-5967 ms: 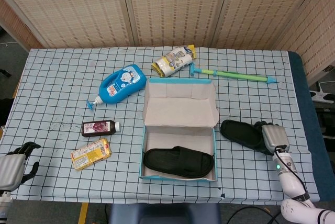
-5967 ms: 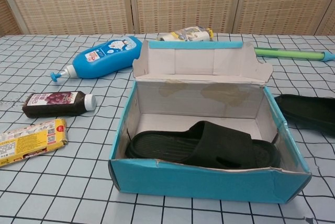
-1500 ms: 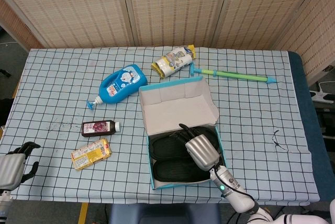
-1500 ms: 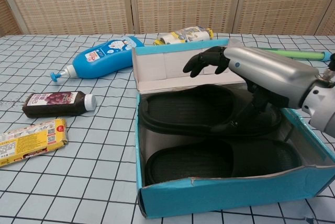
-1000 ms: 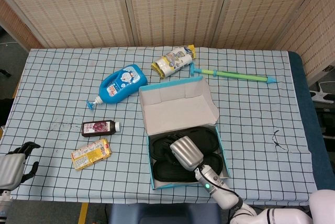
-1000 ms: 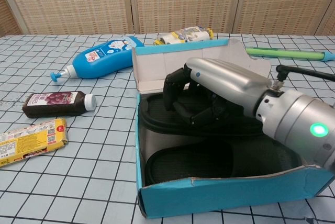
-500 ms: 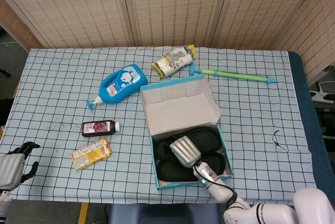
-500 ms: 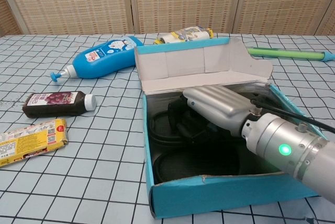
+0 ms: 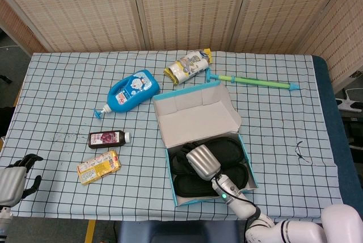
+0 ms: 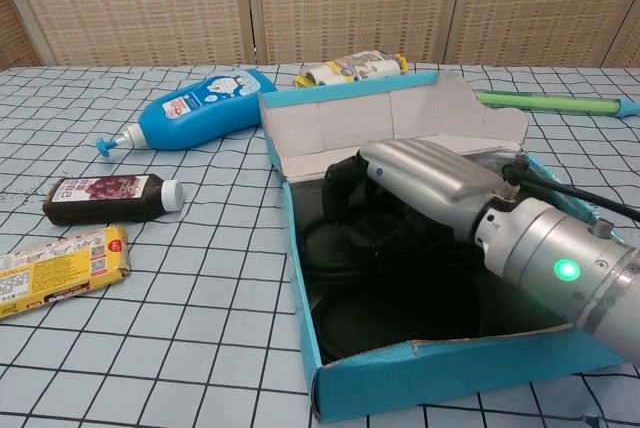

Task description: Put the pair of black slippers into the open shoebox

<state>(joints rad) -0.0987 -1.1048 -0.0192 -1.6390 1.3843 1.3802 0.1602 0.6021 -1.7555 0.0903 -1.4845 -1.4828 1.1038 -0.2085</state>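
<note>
The open blue shoebox (image 9: 248, 165) (image 10: 450, 373) lies near the table's front edge, its lid flap (image 9: 195, 115) standing at the back. Both black slippers lie inside it: one toward the back (image 9: 229, 148) (image 10: 325, 248), one at the front (image 9: 190, 185) (image 10: 400, 323). My right hand (image 9: 203, 162) (image 10: 430, 183) reaches into the box from the right, its dark fingers (image 10: 343, 188) curled down around the rear slipper. My left hand (image 9: 11, 183) rests off the table's front left corner, fingers apart, holding nothing.
Left of the box are a blue lotion bottle (image 9: 133, 91) (image 10: 195, 108), a dark small bottle (image 9: 106, 138) and a yellow packet (image 9: 98, 167). Behind it lie a snack bag (image 9: 187, 66) and a green stick (image 9: 255, 82).
The shoebox has slid and turned a little to the right with my right hand inside it. The rear slipper has moved from the table into the box. The left hand is still.
</note>
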